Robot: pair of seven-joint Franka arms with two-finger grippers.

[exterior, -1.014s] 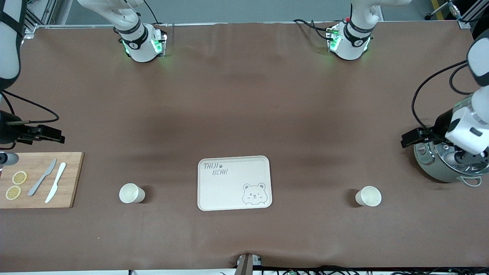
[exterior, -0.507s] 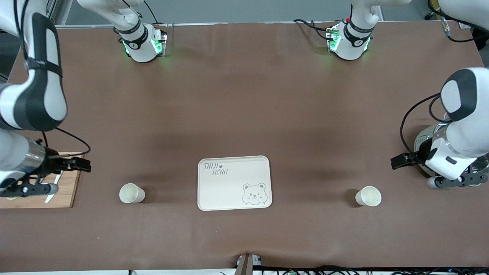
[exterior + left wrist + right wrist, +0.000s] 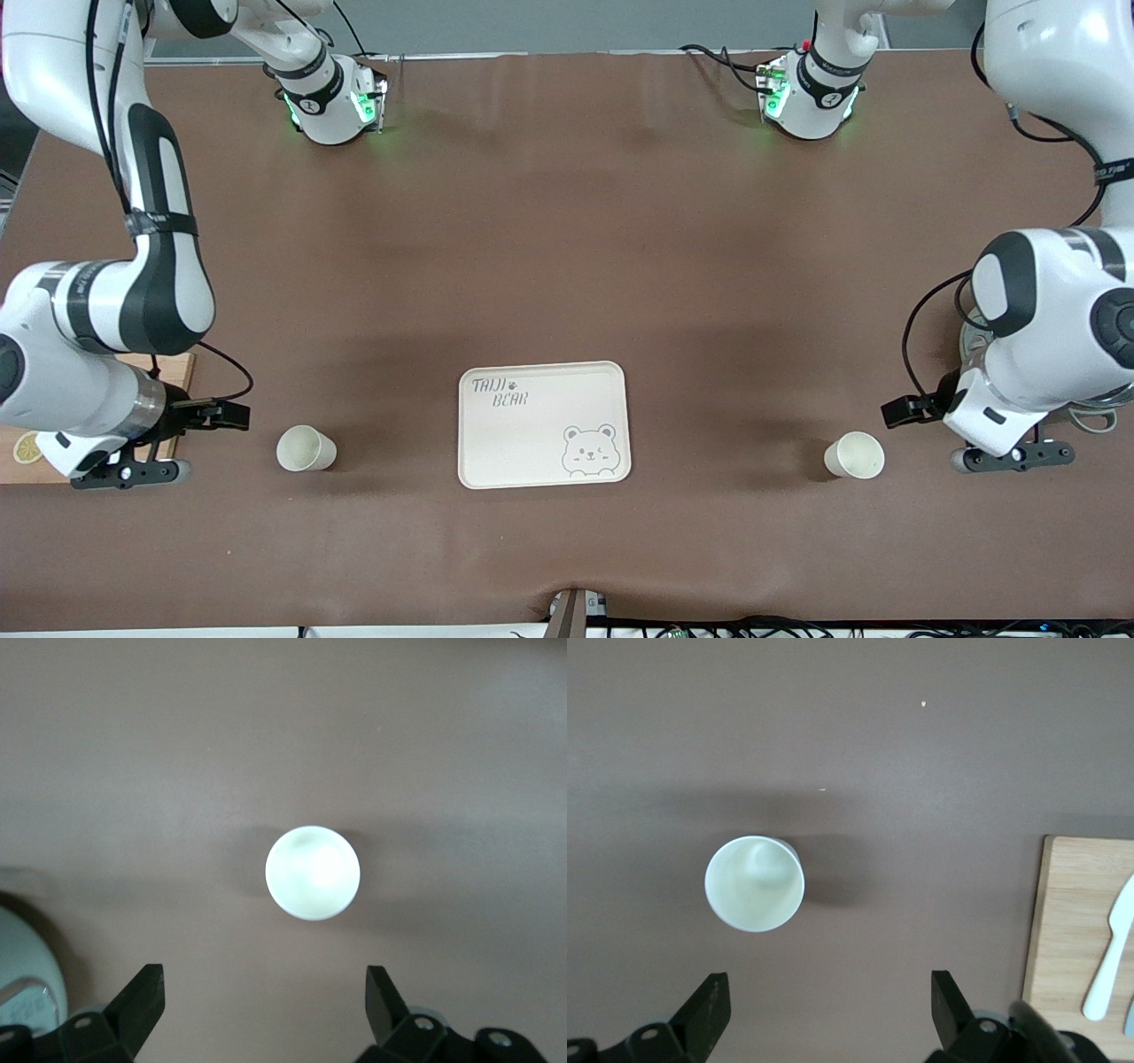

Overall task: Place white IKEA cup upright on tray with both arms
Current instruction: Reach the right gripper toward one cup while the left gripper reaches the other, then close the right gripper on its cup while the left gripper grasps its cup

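The cream tray with the bear face lies in the middle of the table with nothing on it. One white cup stands upright beside it toward the right arm's end; it also shows in the right wrist view. A second white cup stands upright toward the left arm's end; it also shows in the left wrist view. My right gripper is open and empty over the table beside the first cup. My left gripper is open and empty over the table beside the second cup.
A wooden cutting board with a white knife and a lemon slice lies at the right arm's end, mostly under that arm. A metal pot sits at the left arm's end, largely hidden by the left arm.
Both arms have swung in from the table's ends and toward the front camera. Each gripper has come close to its cup. The cups and tray have not moved.
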